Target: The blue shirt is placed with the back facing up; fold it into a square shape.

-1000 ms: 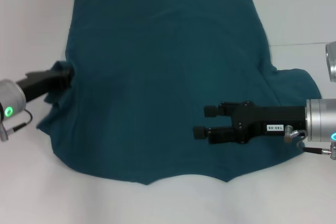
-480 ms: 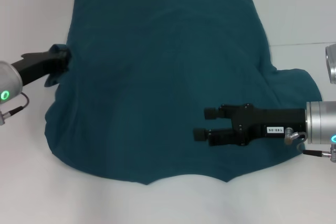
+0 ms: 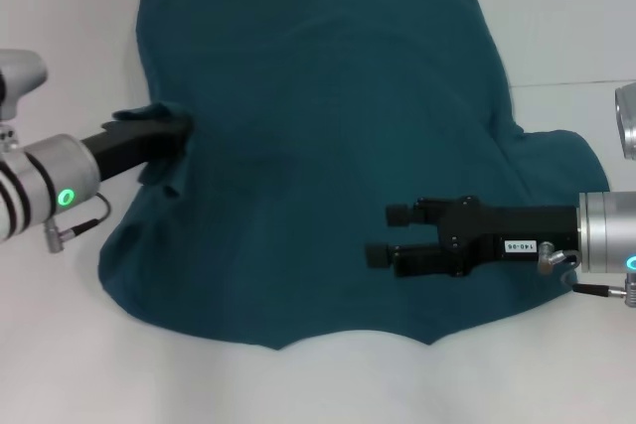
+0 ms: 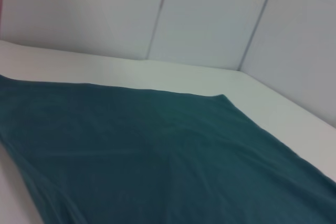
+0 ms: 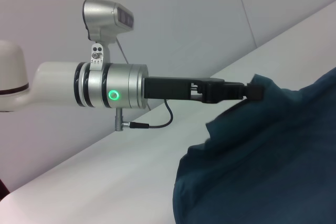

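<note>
Blue shirt point(image 3: 328, 136) lies spread on the white table point(image 3: 60, 364), plain side up, filling most of the head view from top centre down to the lower middle; one sleeve sticks out at the right edge of the frame. Left gripper point(image 3: 177, 132) sits at centre left of the head view, over the shirt's left margin, clenched on a bunch of fabric lifted off the table, so the cloth there is folded inward and rumpled. The right wrist view shows the same: left gripper point(image 5: 247, 91) pinching a raised corner of the shirt point(image 5: 273, 166), cloth hanging below it. Finger contact itself is hidden by the fabric, so the grip looks closed rather than confirmed. Right gripper point(image 3: 386, 233) is at lower right of the head view, over the shirt's lower right area, fingers spread apart, nothing between them; can't tell if it touches the cloth. Left wrist view shows only flat shirt point(image 4: 157, 156) and table point(image 4: 131, 72).
</note>
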You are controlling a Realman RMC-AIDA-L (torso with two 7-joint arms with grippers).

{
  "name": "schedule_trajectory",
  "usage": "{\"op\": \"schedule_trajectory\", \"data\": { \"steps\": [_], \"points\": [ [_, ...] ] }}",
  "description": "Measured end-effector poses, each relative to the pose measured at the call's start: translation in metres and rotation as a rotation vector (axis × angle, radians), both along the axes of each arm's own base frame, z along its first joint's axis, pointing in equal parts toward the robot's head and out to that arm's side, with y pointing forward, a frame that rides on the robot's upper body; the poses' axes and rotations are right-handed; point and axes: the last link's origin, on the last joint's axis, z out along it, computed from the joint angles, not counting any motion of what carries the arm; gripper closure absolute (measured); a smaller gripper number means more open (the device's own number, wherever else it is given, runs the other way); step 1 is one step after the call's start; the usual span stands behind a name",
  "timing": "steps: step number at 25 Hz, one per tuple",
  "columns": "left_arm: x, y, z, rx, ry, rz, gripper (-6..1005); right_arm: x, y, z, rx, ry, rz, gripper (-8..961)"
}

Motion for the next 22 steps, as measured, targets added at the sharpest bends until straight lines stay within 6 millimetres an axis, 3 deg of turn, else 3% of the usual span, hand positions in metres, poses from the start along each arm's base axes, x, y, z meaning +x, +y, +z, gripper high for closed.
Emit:
{"op": "schedule_trajectory", "data": {
  "steps": [3, 14, 22],
  "points": [
    [0.006, -0.001, -0.007, -0.021, -0.016, -0.018, 993, 0.001, -0.001, -0.001, -0.005, 0.002, -0.003, 54],
    [0.013, -0.005, -0.018, -0.059, -0.011, -0.047, 606, 0.003, -0.002, -0.002, -0.010, 0.003, -0.009, 53],
    [0.008, -0.011, -0.014, -0.055, -0.026, -0.047, 413, 0.008, 0.001, 0.005, -0.003, 0.006, -0.056, 53]
  ]
}}
